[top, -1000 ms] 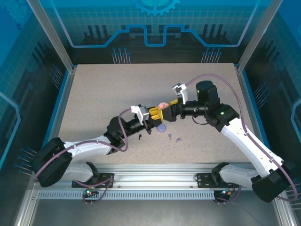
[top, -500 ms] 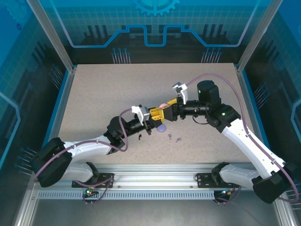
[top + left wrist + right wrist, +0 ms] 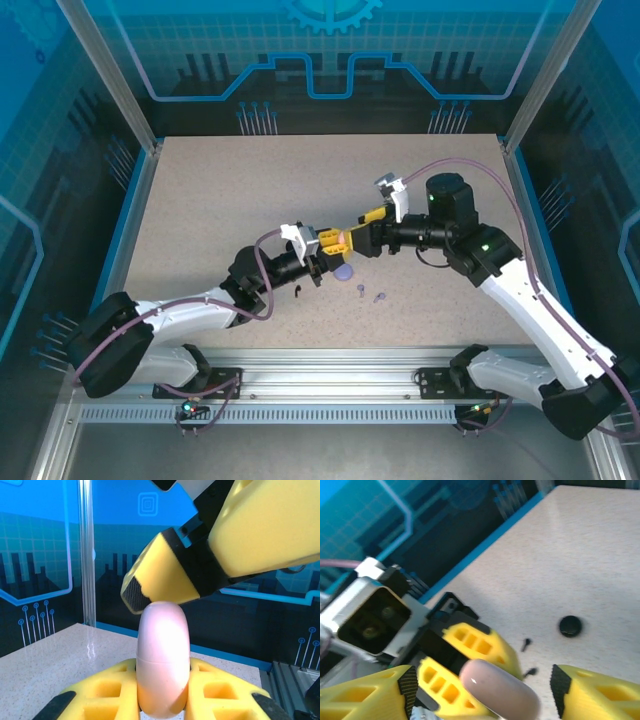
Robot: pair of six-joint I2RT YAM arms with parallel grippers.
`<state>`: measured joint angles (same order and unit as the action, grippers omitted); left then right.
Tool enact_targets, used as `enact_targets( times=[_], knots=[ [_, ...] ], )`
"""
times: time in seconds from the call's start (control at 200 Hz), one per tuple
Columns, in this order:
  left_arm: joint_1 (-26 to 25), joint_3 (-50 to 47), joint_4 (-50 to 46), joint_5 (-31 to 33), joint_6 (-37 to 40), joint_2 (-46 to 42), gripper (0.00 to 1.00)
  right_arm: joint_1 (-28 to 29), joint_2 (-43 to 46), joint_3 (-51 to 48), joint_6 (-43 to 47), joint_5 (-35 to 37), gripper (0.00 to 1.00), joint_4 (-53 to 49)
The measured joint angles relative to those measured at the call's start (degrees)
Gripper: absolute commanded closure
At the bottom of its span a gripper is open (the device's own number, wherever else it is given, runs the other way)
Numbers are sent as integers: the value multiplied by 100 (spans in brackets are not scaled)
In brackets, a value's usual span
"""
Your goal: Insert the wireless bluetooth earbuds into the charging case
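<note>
L gripper (image 3: 162, 700) is clamped on the pink case (image 3: 162, 650), pinching its lower half, so the case stands on end above the table (image 3: 200, 200). There's a seam round its middle and the lid looks shut. R gripper (image 3: 482, 682) has its jaws partly open, one finger each side of the case. From the L wrist cam, one R fingertip sits right at the top of the case; touching or just off, can't tell.

None of the buds are in yet. Lilac earbuds (image 3: 379, 297) lie on the table just near-side of the case, next to a lilac disc (image 3: 343, 271), prob. the lilac case. Black earbuds (image 3: 525, 643) lie below the case, w/ a round black case (image 3: 570, 625) a bit further off. Pink buds: couldn't spot them.

What could go wrong, imo:
- The shell is smooth and rounded. If R pushes on the top to pop the lid, the case could squirt out of L's pinch or twist in it.
- The two sets of yellow fingers are v. close. A small misjudged closing move and R grabs L's finger instead of the lid, or they jam.
- If R closes across the seam it holds the lid shut rather than opening it.
- A dropped case would land among the loose buds and scatter them.
</note>
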<state>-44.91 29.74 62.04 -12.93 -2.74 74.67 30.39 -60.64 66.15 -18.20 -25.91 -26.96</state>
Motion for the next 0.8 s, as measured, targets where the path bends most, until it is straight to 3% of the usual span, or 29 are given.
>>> enact_targets(
  times=[0.225,0.46,0.8],
  knots=[
    [249,15,-468,0,-345,0,96,-68,577,-125,-11,1919,0,-560],
    [695,542,-1285,-46,-1051,262,97,-483,1082,-649,-160,2855,0,-793],
    [1056,1775,-2767,-92,-1939,1801,99,-570,1082,-973,-374,3292,0,-916]
  ],
)
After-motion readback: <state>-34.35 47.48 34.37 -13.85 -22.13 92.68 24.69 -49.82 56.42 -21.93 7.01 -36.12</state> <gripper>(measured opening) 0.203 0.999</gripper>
